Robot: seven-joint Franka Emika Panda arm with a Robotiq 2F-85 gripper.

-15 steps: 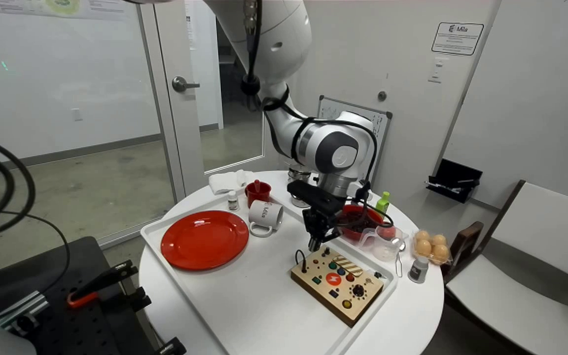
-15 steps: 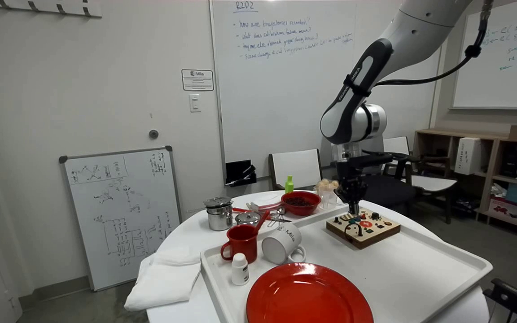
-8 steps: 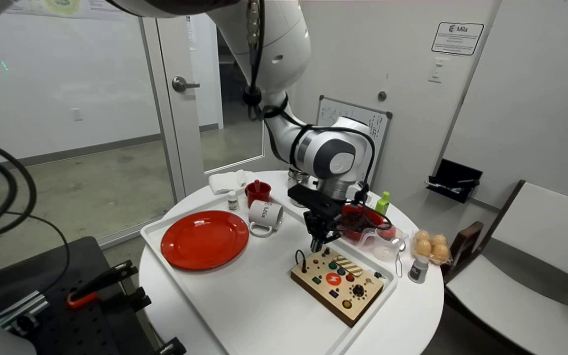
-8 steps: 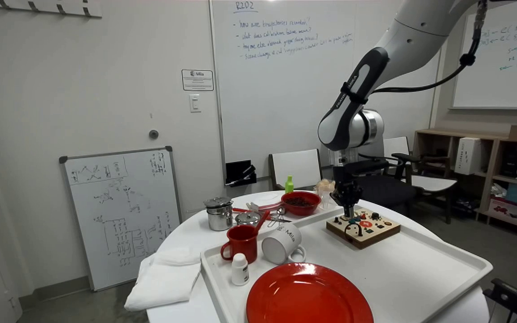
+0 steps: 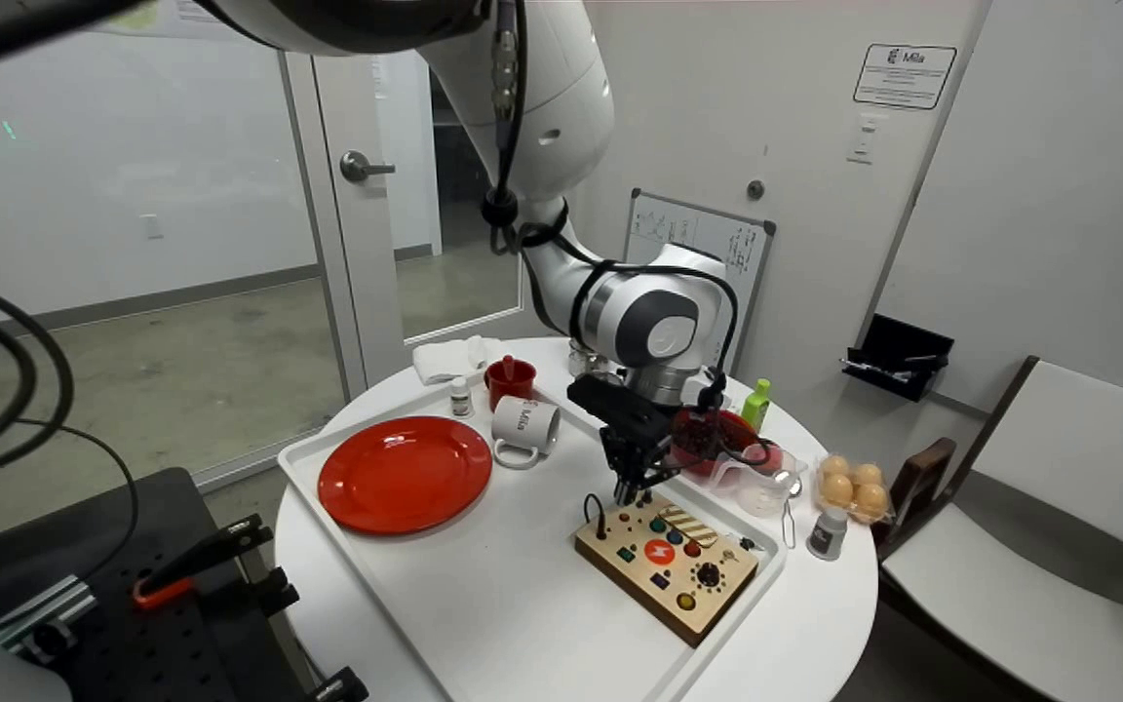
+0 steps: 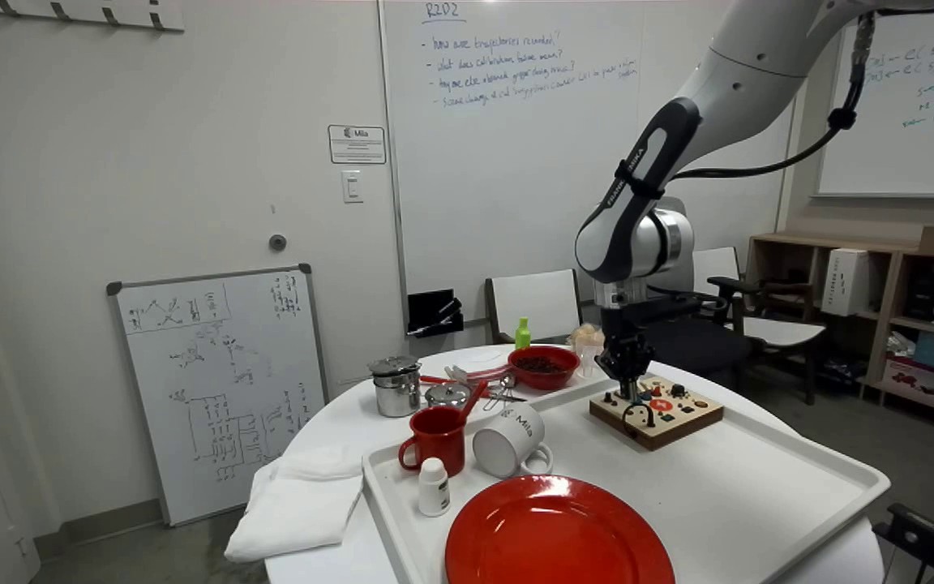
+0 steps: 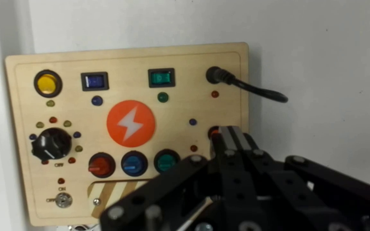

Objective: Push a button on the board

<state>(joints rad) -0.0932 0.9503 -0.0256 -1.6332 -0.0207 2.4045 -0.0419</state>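
The pale wooden board (image 5: 641, 565) lies flat on the white tray; it also shows in an exterior view (image 6: 682, 418) and fills much of the wrist view (image 7: 178, 112). It carries a yellow button (image 7: 47, 83), a red-orange button (image 7: 214, 132), rocker switches, coloured knobs and a black dial. My gripper (image 7: 233, 128) is shut and empty, pointing down. Its fingertips partly cover the red-orange button in the wrist view. In both exterior views the gripper (image 5: 625, 492) (image 6: 630, 395) is at the board's end near the black cable loop. I cannot tell whether the tips touch it.
The white tray (image 5: 484, 585) also holds a red plate (image 5: 406, 475), a tipped white mug (image 5: 525, 426) and a small white bottle (image 6: 434, 487). A red bowl (image 6: 543, 367), a clear measuring cup (image 5: 761, 485) and eggs (image 5: 852, 487) stand beyond the tray. A black cable (image 7: 262, 91) loops up from the board.
My gripper has moved down toward the board, with a slight sideways shift, and the arm has lowered with it. The gripper stays shut. The board and other objects have not moved.
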